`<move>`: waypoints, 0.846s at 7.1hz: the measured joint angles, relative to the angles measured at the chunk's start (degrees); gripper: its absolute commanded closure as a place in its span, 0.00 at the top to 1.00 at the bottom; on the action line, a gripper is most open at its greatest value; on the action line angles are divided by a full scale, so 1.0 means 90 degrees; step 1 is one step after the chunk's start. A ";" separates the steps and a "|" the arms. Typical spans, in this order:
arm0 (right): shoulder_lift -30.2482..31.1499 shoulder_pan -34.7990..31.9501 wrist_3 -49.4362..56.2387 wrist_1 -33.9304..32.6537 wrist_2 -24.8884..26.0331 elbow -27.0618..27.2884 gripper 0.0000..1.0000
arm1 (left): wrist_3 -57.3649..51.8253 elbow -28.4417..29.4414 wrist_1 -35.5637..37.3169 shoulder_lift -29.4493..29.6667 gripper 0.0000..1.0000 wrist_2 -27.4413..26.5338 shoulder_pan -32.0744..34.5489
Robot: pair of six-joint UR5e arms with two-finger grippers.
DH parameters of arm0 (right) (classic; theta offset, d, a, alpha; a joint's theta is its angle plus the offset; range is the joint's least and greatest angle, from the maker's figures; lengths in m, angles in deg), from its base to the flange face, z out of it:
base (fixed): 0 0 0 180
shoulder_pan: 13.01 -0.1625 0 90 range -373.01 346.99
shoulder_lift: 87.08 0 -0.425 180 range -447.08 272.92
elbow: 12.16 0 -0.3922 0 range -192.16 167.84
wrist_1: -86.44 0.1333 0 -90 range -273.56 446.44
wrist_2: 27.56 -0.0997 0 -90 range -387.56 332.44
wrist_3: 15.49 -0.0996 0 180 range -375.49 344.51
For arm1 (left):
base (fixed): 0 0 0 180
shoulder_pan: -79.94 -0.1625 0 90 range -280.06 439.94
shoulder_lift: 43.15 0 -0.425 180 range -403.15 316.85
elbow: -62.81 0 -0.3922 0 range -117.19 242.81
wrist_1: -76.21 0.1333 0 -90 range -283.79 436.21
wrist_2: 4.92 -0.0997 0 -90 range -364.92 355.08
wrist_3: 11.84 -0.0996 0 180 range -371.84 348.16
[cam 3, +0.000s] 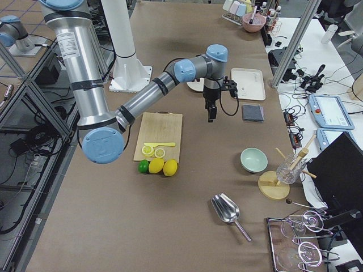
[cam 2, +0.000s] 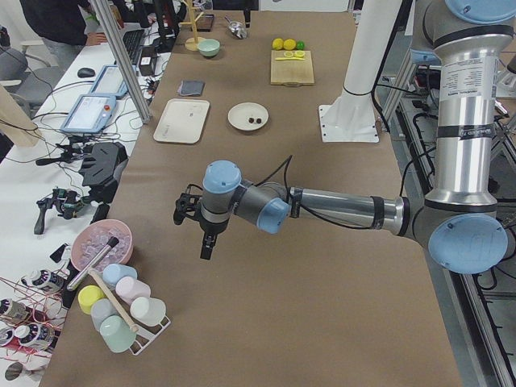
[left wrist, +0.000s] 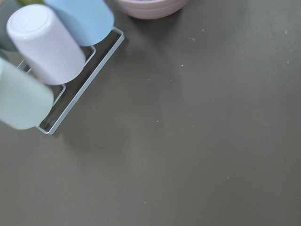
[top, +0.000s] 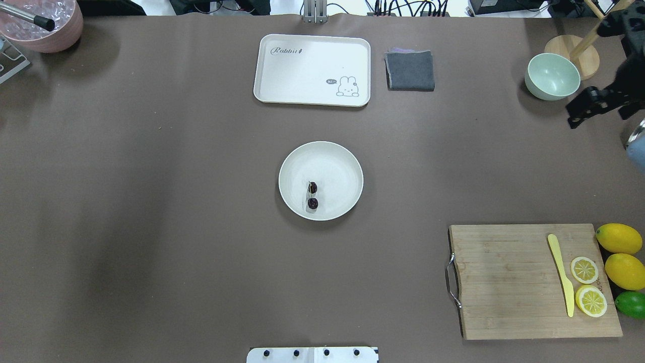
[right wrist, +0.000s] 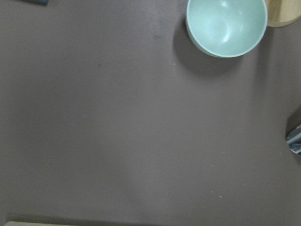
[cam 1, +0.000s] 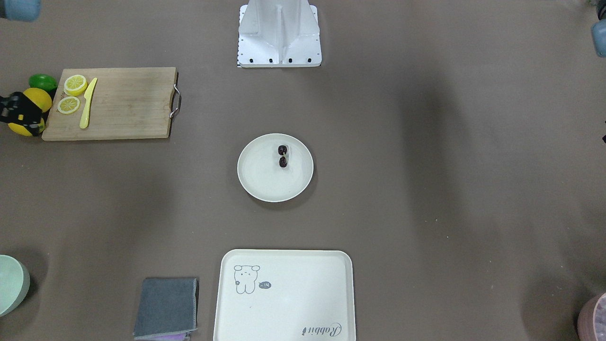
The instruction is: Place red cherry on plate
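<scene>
The red cherry, a joined dark maroon pair, lies inside the round cream plate at the table's middle, on the half nearer the robot base. No gripper is near it. My right gripper hangs high over the table's right side, between the cutting board and the mint bowl; it is open. My left gripper hovers over bare table far to the left, near the cup rack, and is open.
A wooden cutting board with lemon slices and a yellow knife sits near right, whole lemons and a lime beside it. The rectangular tray, grey cloth, mint bowl and pink bowl line the far edge.
</scene>
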 measured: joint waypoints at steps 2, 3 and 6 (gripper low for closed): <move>0.0695 -0.1101 0.1342 0.0050 -0.0478 -0.0239 1.00 | -0.0020 0.0018 -0.0012 -0.0178 0.98 0.0089 0.0109; 0.0923 -0.1604 0.1995 0.0060 -0.0613 -0.0444 1.00 | -0.0030 0.0041 -0.0031 -0.0270 0.98 0.0091 0.0144; 0.1280 -0.2358 0.2885 0.0286 -0.0666 -0.1089 1.00 | -0.0034 0.0287 -0.0036 -0.0328 0.98 0.0090 0.0359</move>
